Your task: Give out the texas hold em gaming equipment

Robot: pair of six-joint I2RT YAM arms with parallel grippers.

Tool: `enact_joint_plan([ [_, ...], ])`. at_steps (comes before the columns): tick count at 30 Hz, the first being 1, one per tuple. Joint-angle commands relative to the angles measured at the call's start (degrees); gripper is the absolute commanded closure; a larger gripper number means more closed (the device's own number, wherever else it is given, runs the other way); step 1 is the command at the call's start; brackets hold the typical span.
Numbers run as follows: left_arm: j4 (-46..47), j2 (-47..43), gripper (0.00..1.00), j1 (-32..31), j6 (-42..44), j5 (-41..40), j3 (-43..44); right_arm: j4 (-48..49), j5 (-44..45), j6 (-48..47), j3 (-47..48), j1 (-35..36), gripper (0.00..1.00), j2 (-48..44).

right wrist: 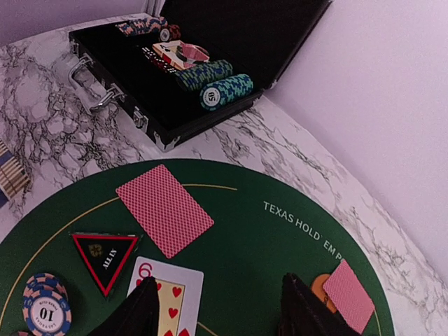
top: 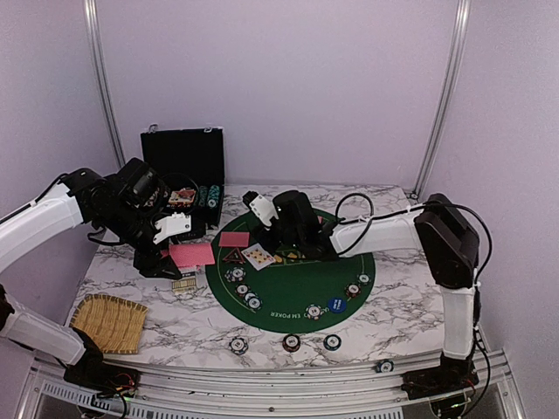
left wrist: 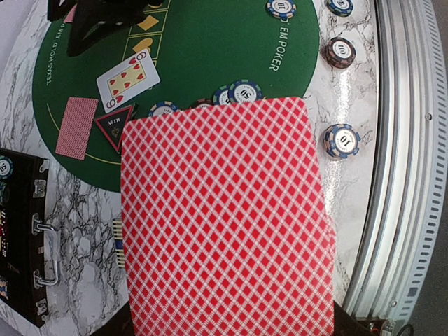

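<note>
The left claw (top: 173, 237) is clamped on a red-backed card (top: 190, 254) above the worktop (top: 402, 305), just beside the green felt (top: 288, 284). The right claw (top: 276, 244) hangs over the felt's far half. Chips (top: 251, 301) and a blue button (top: 335, 305) ring the felt's near edge, and three more chips sit on the marble in front. The distributing looks well along, with cards probably left to place.

From the left wrist, the held card fills most of the frame. Beyond it on the felt lie a six of hearts (left wrist: 128, 80), a face-down card (left wrist: 75, 127) and a triangular button (left wrist: 114, 126).

From the right wrist, that claw's fingers stand wide apart with nothing between them, above the six. The open black case (right wrist: 210, 120) holds chip rows (right wrist: 217, 78) and a deck (right wrist: 178, 54). An orange button (right wrist: 318, 283) peeks from under another card.
</note>
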Motion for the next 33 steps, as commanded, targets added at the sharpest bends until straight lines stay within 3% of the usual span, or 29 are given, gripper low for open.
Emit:
enact_joint_plan([
  [1, -1.47, -1.02, 1.0, 0.36, 0.2, 0.94, 0.25, -16.41, -9.22, 9.28, 14.97, -2.52, 0.49, 8.17],
  [7, -1.58, -0.84, 1.0, 0.45, 0.43, 1.07, 0.29, -29.02, -15.85, 14.15, 30.73, -5.88, 0.69, 18.81],
  [13, -1.52, 0.1, 1.0, 0.45, 0.46, 1.62, 0.56, -37.76, -13.58, 14.17, 40.45, -5.89, 0.77, 25.6],
  [26, -1.54, 0.53, 1.0, 0.45, 0.37, 1.57, 0.95, -41.87, -11.65, 14.17, 41.78, -5.9, 0.8, 27.92],
  [33, -1.59, 0.96, 1.0, 0.45, 0.28, 1.79, 1.41, -38.8, -13.59, 11.74, 28.67, -3.92, 0.86, 20.3],
])
